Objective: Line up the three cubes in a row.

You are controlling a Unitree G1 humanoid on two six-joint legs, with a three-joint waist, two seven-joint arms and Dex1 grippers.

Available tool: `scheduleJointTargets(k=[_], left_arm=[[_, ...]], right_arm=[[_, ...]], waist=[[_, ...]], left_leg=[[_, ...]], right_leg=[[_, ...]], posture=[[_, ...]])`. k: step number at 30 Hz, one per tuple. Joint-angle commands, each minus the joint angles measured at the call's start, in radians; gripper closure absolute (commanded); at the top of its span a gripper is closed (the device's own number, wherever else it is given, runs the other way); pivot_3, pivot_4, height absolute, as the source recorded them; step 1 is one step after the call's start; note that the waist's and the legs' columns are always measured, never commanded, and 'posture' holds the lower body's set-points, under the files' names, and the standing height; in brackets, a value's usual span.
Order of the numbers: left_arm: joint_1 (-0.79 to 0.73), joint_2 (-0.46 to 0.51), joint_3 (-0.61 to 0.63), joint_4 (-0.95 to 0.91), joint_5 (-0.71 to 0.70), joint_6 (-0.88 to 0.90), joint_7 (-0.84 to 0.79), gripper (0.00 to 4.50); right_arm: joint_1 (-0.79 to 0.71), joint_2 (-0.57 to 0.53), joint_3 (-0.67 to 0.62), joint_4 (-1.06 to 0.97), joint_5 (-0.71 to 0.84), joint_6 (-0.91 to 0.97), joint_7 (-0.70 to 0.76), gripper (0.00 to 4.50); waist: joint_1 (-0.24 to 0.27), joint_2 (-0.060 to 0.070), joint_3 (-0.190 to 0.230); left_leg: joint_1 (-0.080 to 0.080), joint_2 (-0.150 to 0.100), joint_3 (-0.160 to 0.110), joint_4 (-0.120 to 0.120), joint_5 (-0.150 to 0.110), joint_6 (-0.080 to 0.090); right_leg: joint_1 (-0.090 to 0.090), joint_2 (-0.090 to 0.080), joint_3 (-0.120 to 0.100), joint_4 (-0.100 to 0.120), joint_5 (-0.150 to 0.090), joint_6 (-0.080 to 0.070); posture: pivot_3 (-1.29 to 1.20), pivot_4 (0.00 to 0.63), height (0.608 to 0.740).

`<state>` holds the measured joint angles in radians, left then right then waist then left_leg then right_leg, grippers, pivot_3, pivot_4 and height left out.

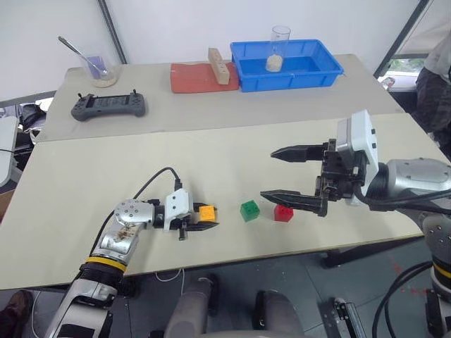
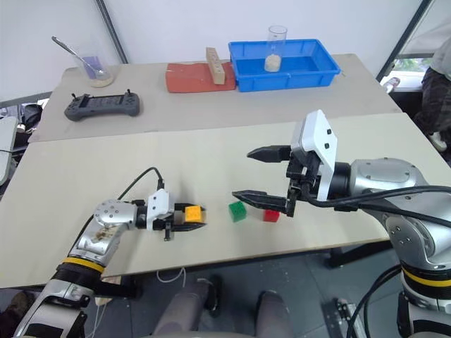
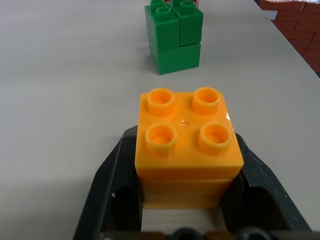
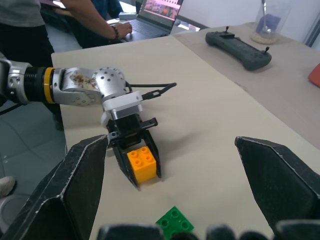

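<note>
A blue tray (image 1: 328,74) stands at the far side of the surface (image 1: 84,197), with a clear glass (image 1: 280,49) upright inside it holding a little pale material at its bottom. To the tray's left lies a red mat (image 1: 194,79) with a wooden block (image 1: 218,65) on its edge. Farther left a second clear cup (image 1: 99,67) with a spoon sits on a coaster, and a dark handheld controller (image 1: 109,106) lies near it.

At the near edge, the left pincer (image 1: 203,220) pinches the orange cube (image 1: 206,212), low at the surface. The green cube (image 1: 249,210) stands just beside it, then the red cube (image 1: 283,213), the two apart. The right pincer (image 1: 289,174) hangs spread wide above the red cube, holding nothing.

In the right wrist view a person sits at a laptop (image 4: 155,12) beyond the surface.
</note>
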<state>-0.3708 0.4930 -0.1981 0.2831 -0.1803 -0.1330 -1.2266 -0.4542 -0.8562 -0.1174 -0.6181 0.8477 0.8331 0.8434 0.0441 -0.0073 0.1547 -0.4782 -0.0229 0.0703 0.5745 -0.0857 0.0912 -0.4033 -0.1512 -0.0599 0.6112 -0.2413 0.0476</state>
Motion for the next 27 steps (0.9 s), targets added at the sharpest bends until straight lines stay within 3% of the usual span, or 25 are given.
scheduleJointTargets(k=[1,14,15,20,27], left_arm=[[-0.028,-0.027,-0.025,0.019,0.017,-0.021,0.004,3.08],[-0.094,-0.086,-0.037,0.118,0.046,-0.042,0.003,3.08],[-0.095,-0.086,-0.038,0.118,0.041,-0.036,-0.008,2.04],[-0.102,-0.083,-0.036,0.122,0.037,-0.032,-0.021,0.05],[-0.065,-0.013,0.008,0.062,0.013,0.008,-0.030,0.05]], right_arm=[[0.002,-0.017,-0.041,-0.025,0.015,-0.025,0.008,0.00],[0.014,-0.011,-0.043,-0.028,0.006,-0.027,-0.004,0.00],[0.016,-0.011,-0.043,-0.029,0.006,-0.027,-0.005,0.00],[0.018,-0.008,-0.039,-0.024,0.001,-0.033,-0.007,0.00],[0.032,-0.008,-0.035,-0.018,-0.013,-0.047,-0.001,0.00]], waist=[[0.001,0.000,0.000],[0.008,0.000,0.000],[0.008,0.000,0.000],[0.008,0.000,0.000],[0.000,0.000,0.000]], left_leg=[[0.000,0.000,0.000,0.000,0.000,0.000],[0.000,0.000,0.000,0.003,0.000,0.000],[0.000,0.000,0.000,0.003,0.000,0.000],[0.000,0.000,0.000,0.003,0.000,0.000],[0.000,0.001,0.000,0.004,0.000,0.001]], right_leg=[[0.000,0.000,-0.001,0.000,0.001,0.000],[0.002,-0.001,-0.005,0.000,0.002,0.001],[0.002,-0.001,-0.005,0.000,0.002,0.001],[0.002,-0.001,-0.005,0.000,0.002,0.001],[0.002,0.000,-0.005,0.000,0.002,0.001]], posture=[[0.00,0.150,0.740],[0.00,0.150,0.740],[0.00,0.150,0.740],[0.00,0.150,0.740],[0.00,0.150,0.740]])
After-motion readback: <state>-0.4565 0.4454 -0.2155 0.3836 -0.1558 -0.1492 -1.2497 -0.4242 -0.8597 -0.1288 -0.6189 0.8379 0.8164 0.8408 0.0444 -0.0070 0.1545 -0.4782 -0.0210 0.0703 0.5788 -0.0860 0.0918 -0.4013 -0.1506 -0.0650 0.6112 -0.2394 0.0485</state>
